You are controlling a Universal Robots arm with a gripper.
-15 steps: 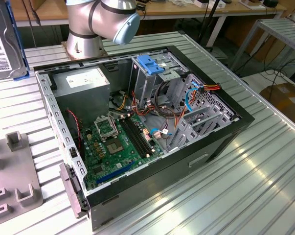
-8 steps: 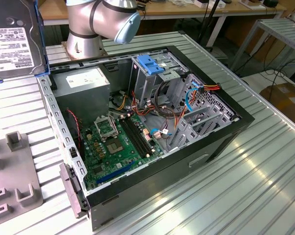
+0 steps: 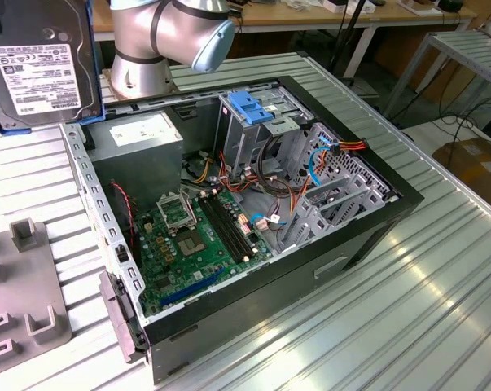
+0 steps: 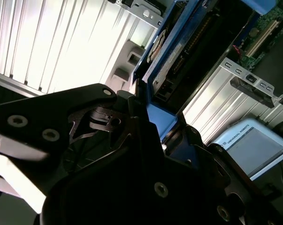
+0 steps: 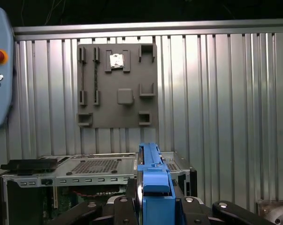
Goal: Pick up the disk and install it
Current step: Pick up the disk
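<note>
The disk (image 3: 37,61), grey metal with a white barcoded label and blue side rails, hangs in the air at the exterior view's upper left, above the table beside the open computer case (image 3: 375,220). In the first wrist view its blue rail (image 5: 153,183) stands edge-on between my black fingers (image 5: 125,206), and my gripper (image 5: 154,202) is shut on it. In the second wrist view the disk (image 4: 179,61) runs away from my gripper (image 4: 157,124), with the case below it.
Inside the case are a blue-topped drive cage (image 3: 249,110), a grey power supply (image 3: 139,138), a green motherboard (image 3: 192,236) and loose cables. A grey fixture plate (image 3: 25,285) lies on the ribbed metal table. The arm's base (image 3: 143,49) stands behind the case.
</note>
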